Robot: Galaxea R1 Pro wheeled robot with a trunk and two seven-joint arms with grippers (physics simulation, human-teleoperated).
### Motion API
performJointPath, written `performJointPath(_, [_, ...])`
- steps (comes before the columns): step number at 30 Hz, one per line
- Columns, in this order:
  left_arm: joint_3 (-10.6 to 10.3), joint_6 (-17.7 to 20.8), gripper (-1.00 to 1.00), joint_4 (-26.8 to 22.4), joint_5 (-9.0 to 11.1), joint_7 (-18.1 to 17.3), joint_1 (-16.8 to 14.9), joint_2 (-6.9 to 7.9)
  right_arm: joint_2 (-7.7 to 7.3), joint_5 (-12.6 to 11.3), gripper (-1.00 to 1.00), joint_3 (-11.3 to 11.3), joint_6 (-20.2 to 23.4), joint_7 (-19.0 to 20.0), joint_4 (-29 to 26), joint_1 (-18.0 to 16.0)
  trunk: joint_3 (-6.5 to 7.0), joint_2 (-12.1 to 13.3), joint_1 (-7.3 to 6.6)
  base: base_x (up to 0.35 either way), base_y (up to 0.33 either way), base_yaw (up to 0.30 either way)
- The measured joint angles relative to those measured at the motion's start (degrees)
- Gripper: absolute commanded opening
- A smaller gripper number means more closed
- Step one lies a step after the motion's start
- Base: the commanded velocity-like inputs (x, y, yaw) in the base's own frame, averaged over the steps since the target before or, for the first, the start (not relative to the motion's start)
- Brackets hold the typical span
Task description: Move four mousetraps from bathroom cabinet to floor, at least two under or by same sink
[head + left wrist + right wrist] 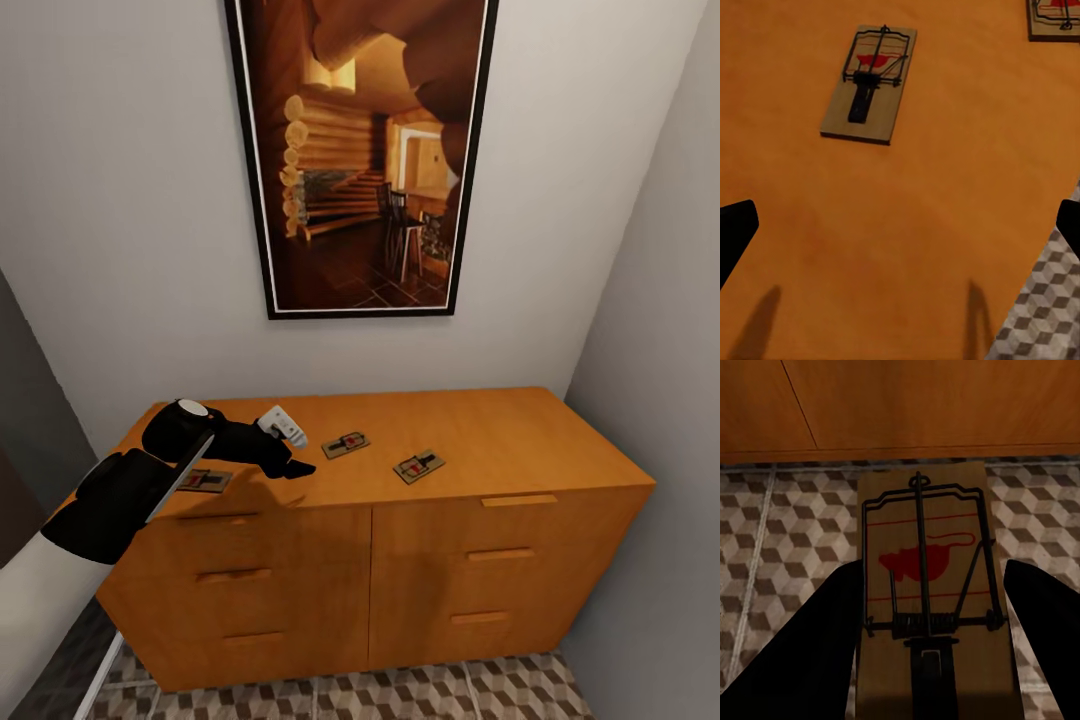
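Three mousetraps lie on top of the orange-brown cabinet [520, 440]: one at the left [205, 481] partly under my left arm, one in the middle [345, 445], one further right [419, 466]. My left gripper [292, 463] hovers open just above the cabinet top, short of the middle mousetrap [870, 82]; its black fingers [735, 232] stand wide apart with nothing between them. In the right wrist view, my right gripper [932, 585] is shut on a fourth mousetrap [922, 532], held above the cube-patterned bathroom floor [787, 532] in front of the cabinet front [930, 405]. The bathroom sink is out of view.
The cabinet fills a narrow niche between a pale wall on the right [660, 300] and a grey edge on the left [30, 400]. A large framed picture [365, 150] hangs above it. A strip of patterned floor [420, 695] runs before the drawers.
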Motion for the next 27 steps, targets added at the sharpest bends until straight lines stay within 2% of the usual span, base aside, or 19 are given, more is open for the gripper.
performJointPath(11, [-1.08,0.01,1.00,0.06,0.03,0.00,0.00,-0.51,0.38,-0.02,-1.00,-0.02,0.00,-0.04,0.00,0.00,-0.12,0.00,-0.02,0.228,0.000,0.000])
performJointPath(27, [-2.34,-0.08,1.00,0.14,0.03,0.00,0.00,-0.70,0.39,-0.03,-1.00,-0.02,0.00,-0.04,0.00,0.00,-0.12,0.00,0.00,0.024,0.000,0.000])
